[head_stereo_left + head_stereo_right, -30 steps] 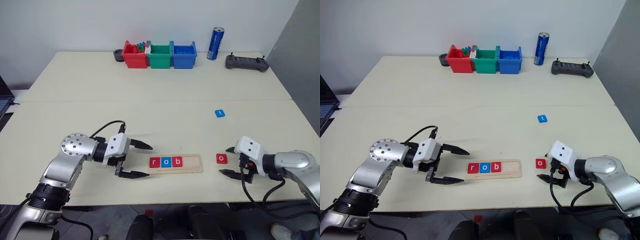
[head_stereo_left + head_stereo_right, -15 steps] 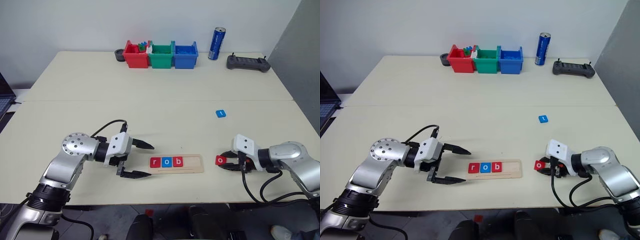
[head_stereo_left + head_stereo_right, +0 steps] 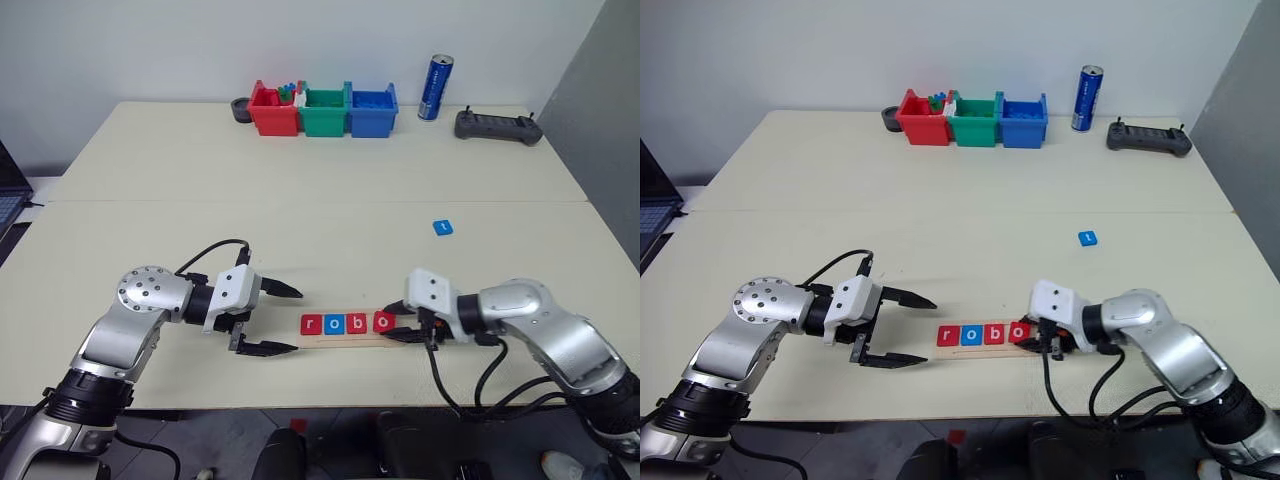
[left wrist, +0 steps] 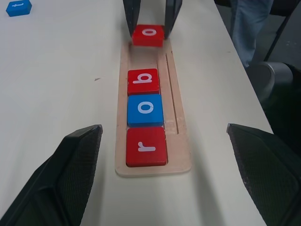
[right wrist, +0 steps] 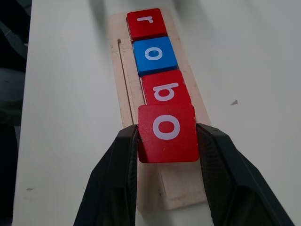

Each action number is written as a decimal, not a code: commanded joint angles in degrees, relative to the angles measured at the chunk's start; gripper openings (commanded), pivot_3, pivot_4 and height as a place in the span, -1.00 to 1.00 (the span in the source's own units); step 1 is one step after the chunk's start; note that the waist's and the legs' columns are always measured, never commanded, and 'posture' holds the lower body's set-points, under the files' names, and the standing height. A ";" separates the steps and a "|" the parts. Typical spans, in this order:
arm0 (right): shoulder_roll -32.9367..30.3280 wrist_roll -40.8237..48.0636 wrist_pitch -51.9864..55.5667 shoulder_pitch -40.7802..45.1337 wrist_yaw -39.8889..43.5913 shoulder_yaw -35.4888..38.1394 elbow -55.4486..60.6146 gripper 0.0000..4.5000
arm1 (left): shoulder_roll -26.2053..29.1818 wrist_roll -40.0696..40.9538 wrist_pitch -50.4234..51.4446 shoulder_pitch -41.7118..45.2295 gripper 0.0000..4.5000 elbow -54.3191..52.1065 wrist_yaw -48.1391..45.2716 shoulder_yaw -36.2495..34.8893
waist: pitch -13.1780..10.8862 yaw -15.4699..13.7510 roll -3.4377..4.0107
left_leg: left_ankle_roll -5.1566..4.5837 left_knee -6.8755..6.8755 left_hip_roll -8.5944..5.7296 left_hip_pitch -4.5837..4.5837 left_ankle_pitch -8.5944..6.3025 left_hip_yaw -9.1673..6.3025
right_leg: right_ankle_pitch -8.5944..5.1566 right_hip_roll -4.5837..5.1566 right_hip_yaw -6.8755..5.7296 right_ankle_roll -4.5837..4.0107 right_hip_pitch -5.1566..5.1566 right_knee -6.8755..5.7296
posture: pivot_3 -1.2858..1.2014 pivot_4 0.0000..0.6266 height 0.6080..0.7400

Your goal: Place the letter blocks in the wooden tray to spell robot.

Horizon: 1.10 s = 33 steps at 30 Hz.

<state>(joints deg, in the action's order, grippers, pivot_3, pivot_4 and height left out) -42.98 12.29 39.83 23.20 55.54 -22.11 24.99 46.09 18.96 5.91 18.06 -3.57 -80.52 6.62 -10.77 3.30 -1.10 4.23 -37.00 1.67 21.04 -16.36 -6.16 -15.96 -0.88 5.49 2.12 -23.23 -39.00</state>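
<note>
The wooden tray (image 3: pixel 352 340) lies near the table's front edge. In it sit a red r (image 3: pixel 310 324), a blue o (image 3: pixel 335 324) and a red b (image 3: pixel 358 323). My right gripper (image 5: pixel 167 133) is shut on a red o block (image 3: pixel 383 322). It holds the block over the tray's right end, close against the b. Whether the block rests in the groove I cannot tell. A blue t block (image 3: pixel 441 228) lies alone farther back on the right. My left gripper (image 3: pixel 298 321) stands open just left of the tray, holding nothing.
Red (image 3: pixel 271 108), green (image 3: pixel 322 110) and blue bins (image 3: pixel 371 108) stand in a row at the table's back edge. A blue can (image 3: pixel 434 88) and a black controller (image 3: pixel 495 126) are to their right. A laptop corner (image 3: pixel 8 190) shows at the far left.
My right gripper has shut on the red o and carried it left from the bare table to the tray's right end. The left gripper has stayed put.
</note>
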 commanded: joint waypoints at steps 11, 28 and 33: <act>0.53 -3.59 -2.89 3.24 2.08 -2.85 -2.00 -0.36 | -0.24 -0.33 -3.67 -0.54 1.00 2.12 -0.27 -0.57 | 0.00 0.00 0.00 | 0.00 0.00 0.00 -0.01 0.00 -0.01 | 0.01 0.00 -0.01 -0.01 0.00 -0.01 | 0.03 -0.52 1.00; 0.74 -1.19 -0.07 4.43 2.54 1.50 0.85 0.99 | 0.22 0.22 -0.98 -1.16 1.00 -1.46 0.67 -0.92 | 0.00 0.00 0.00 | 0.00 0.00 0.00 -0.01 0.00 -0.02 | 0.01 0.00 -0.02 -0.01 0.00 -0.03 | 0.03 -0.52 1.00; -2.89 -0.01 3.24 1.05 2.80 2.44 5.46 0.82 | 0.37 0.03 -1.62 -1.13 1.00 -0.49 0.47 -1.09 | 0.00 -0.04 0.00 | 0.00 0.00 0.00 0.00 0.00 -0.05 | 0.01 0.00 -0.05 -0.02 0.00 -0.03 | 0.03 -0.52 1.00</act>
<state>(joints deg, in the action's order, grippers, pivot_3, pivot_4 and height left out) -44.88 11.56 42.32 25.07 57.56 -20.92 27.92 45.84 18.67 5.28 16.56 -3.81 -79.79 6.62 -10.77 3.26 -1.10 4.23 -36.99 1.67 21.04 -16.36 -6.21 -15.95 -0.87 5.44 2.11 -23.23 -39.02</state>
